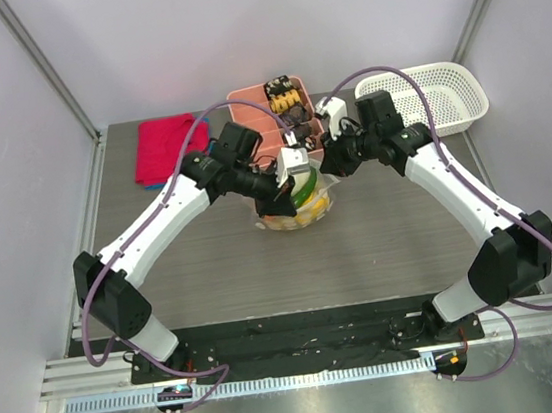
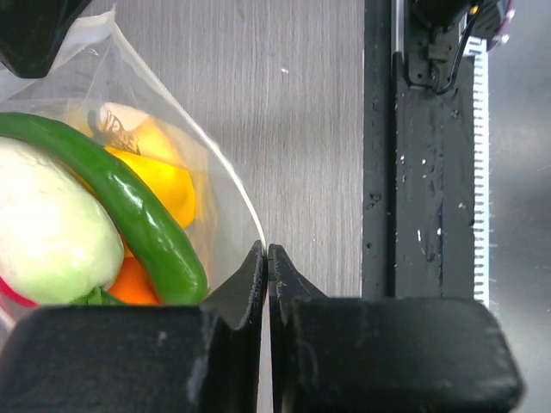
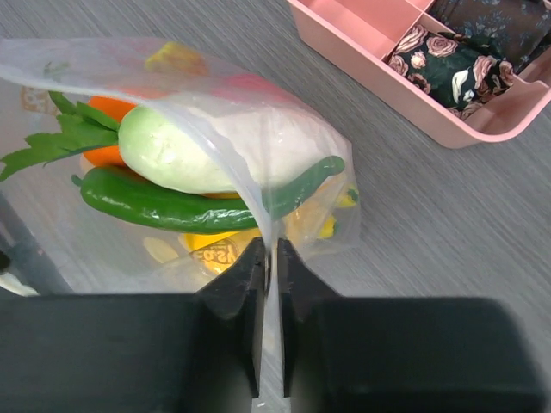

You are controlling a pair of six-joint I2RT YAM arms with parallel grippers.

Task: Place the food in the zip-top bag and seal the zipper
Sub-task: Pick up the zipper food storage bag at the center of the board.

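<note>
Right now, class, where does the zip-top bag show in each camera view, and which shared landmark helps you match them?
Top external: zip-top bag at table centre, just nearer than the pink tray.
Left wrist: fills the left half.
Right wrist: spans left and centre, with the pink tray at upper right.
Shared landmark: the long green pepper inside the bag shows in both wrist views. The grey table shows in all three.

Clear zip-top bag [image 3: 103,64] showing green pepper [image 3: 172,209], white-green veg. [image 3: 181,155], orange carrot [image 3: 116,109] w/ green leaves [image 3: 52,142], yellow pcs. [image 3: 207,241]; pink tray [image 3: 362,39] holding dark floral-print folded cloths; red cloth [image 1: 163,145], white mesh basket [image 1: 464,93] lying on grey wood-grain table [image 1: 213,265].
</note>
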